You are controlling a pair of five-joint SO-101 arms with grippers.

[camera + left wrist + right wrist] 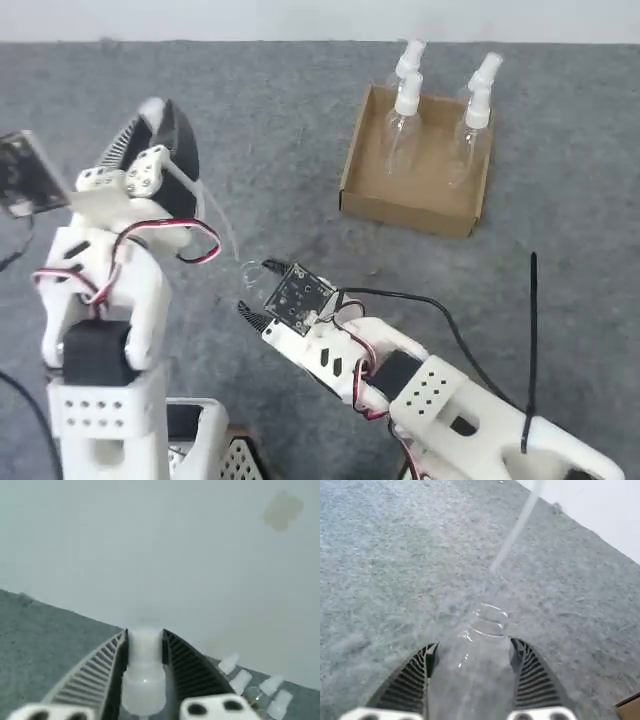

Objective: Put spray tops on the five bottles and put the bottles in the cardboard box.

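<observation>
- The left gripper (144,635) is clamped narrowly on a white spray top (144,680), held at the left of the scene. The top looks light and rigid. Its thin dip tube (517,527) hangs free and will likely flex.
- The right gripper (473,649), near the centre, holds the clear bottle (487,620) by its body, mouth pointing up towards the tube. The tube's tip is just short of the mouth.
- The bottle looks empty, light, thin-walled and slick. A hard squeeze would probably dent it, so a hold on the body below the shoulder seems best.
- The cardboard box (405,215) sits at the back, right of centre, with four capped bottles (400,130) upright inside. The near part of its floor is bare.
</observation>
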